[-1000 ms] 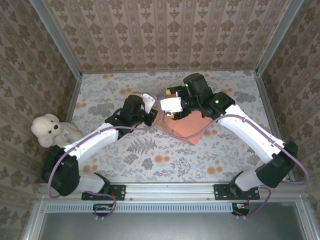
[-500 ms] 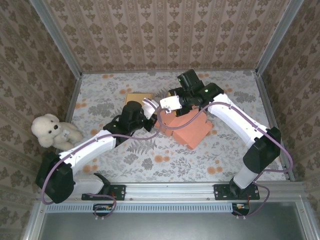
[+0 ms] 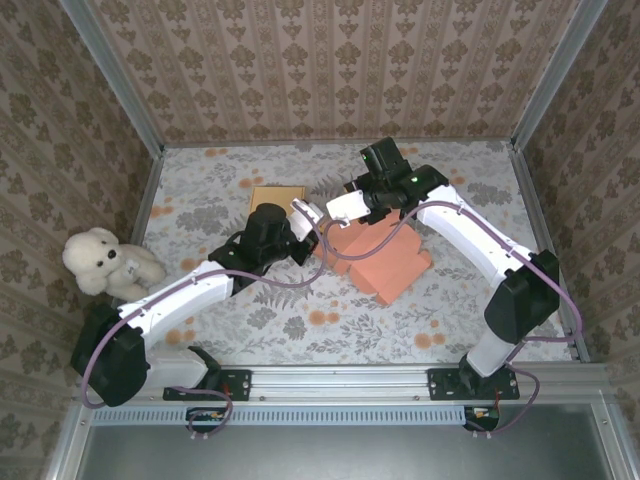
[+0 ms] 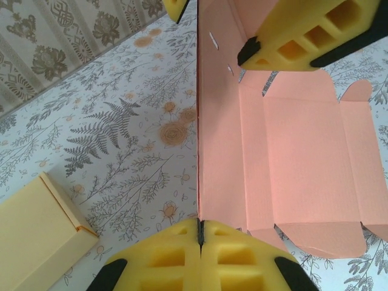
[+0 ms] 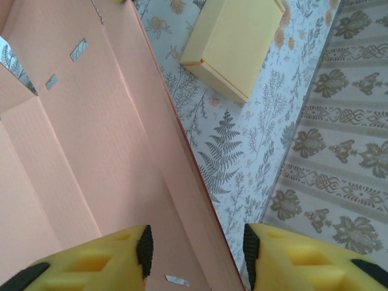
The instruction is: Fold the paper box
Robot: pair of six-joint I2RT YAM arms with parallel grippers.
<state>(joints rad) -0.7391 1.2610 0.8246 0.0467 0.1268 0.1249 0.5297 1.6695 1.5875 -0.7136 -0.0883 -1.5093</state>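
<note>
The paper box is a salmon-pink cardboard sheet, partly folded, held up open over the flowered table by my left gripper. Its left wall stands upright. My left gripper is shut on the near end of that wall's top edge; from above the left gripper sits at the box's left side. My right gripper straddles the same wall, its jaws apart and a gap on each side of the card. One of its yellow fingers shows over the box's far end. The box's inner floor lies flat.
A small closed yellow box lies on the table just beyond the left gripper, also seen as the yellow box. A white teddy bear sits at the left edge. Patterned walls enclose the table on three sides.
The right gripper has moved right and down over the box's left wall, and its jaws have narrowed. The box has shifted slightly. The left gripper has stayed shut on the wall.
</note>
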